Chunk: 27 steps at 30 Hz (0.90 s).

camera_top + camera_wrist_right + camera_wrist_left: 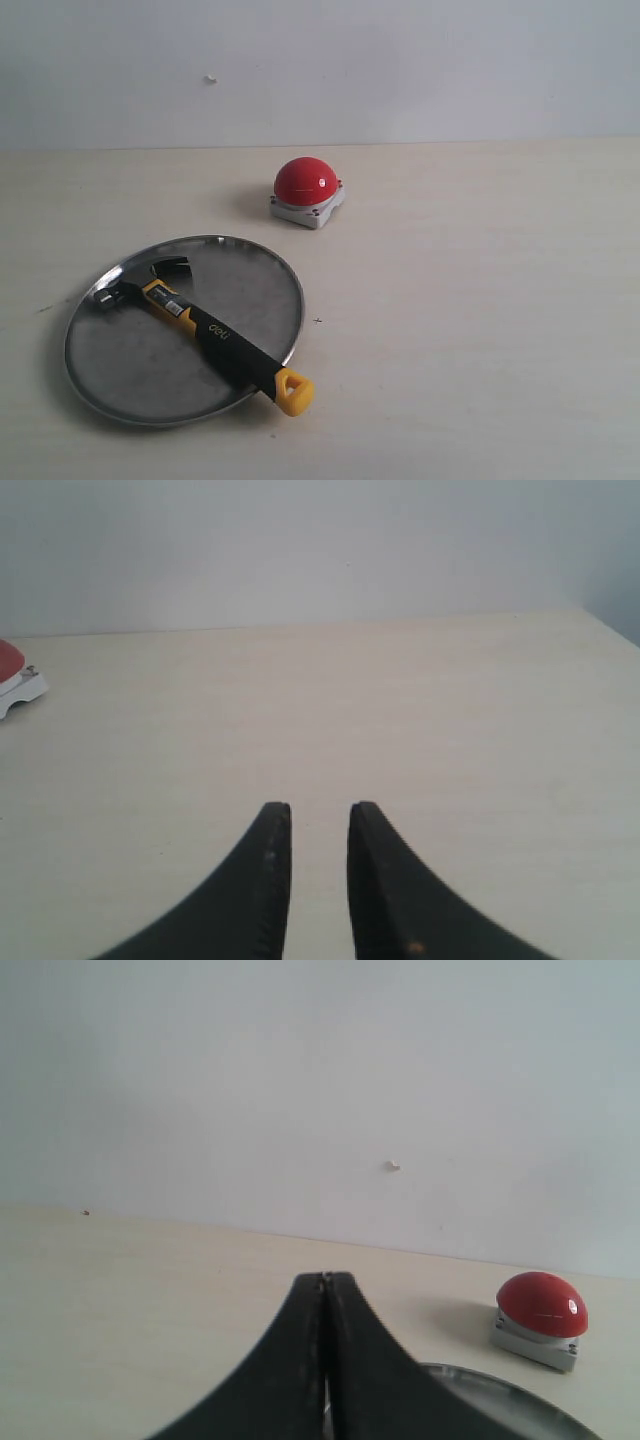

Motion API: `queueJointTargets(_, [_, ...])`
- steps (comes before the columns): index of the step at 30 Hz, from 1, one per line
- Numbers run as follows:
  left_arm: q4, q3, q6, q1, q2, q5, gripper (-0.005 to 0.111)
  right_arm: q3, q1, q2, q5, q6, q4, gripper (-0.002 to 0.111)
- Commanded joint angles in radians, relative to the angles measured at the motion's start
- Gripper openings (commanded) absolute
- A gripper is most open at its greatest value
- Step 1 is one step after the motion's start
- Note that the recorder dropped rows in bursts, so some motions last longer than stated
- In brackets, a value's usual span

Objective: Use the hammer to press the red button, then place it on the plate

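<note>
- On the table [480, 330], in the exterior view, I see the hammer [205, 335] lying across the plate [130, 365], its head inside and its yellow loop overhanging the rim. The red button [306, 180] sits well apart, behind them. Neither arm shows here.
- Left wrist view: my left gripper [324, 1278] has its fingers pressed together on nothing, near the plate's edge.
- Right wrist view: my right gripper [319, 808] has its fingers slightly apart, empty, over the table.
- I judge the placing done. Whether the button got pressed, I cannot tell.
</note>
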Motion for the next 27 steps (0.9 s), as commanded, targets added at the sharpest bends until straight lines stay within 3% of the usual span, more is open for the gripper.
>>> queueJointTargets(1, [0.001, 0.002, -0.001, -0.005, -0.003, 0.006, 0.000, 0.004, -0.006, -0.005, 0.002, -0.006, 0.012, 0.021])
queueJointTargets(27, [0.001, 0.002, 0.046, -0.005, -0.040, 0.028, 0.000, 0.004, -0.004, -0.005, 0.002, -0.006, 0.011, 0.021])
